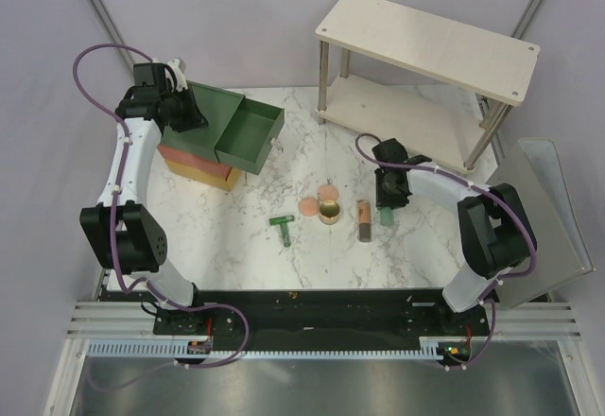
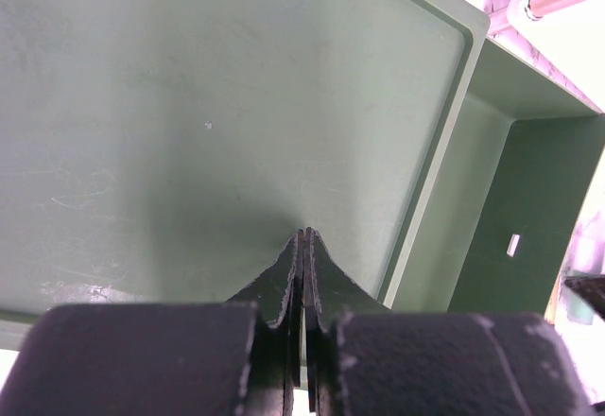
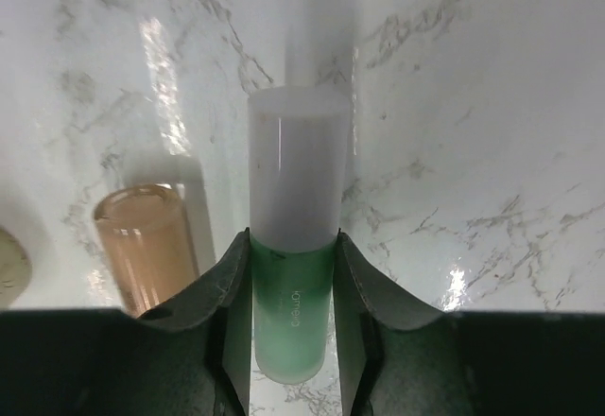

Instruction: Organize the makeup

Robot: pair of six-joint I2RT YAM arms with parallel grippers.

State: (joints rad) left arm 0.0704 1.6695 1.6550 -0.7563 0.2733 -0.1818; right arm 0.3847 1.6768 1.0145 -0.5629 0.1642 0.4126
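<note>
Mint-green oblong case [image 3: 291, 180] seemingly pinched by right gripper [image 3: 291, 238]; left gripper [image 2: 304, 236] pressed together; two pink discs [image 1: 310, 207], one gold pot [image 1: 331, 213].

Lying flat: orange-brown tube; mint-green case [image 3: 293, 246], gold pot [image 1: 330, 213] upright; pink discs [image 1: 309, 206], green T-piece [image 1: 283, 227] alongside

Pale lilac walls [image 1: 236, 19] enclose a white marble worktop [image 1: 236, 246], with a wooden two-tier shelf [image 1: 427, 43] on metal legs at its far right.
</note>
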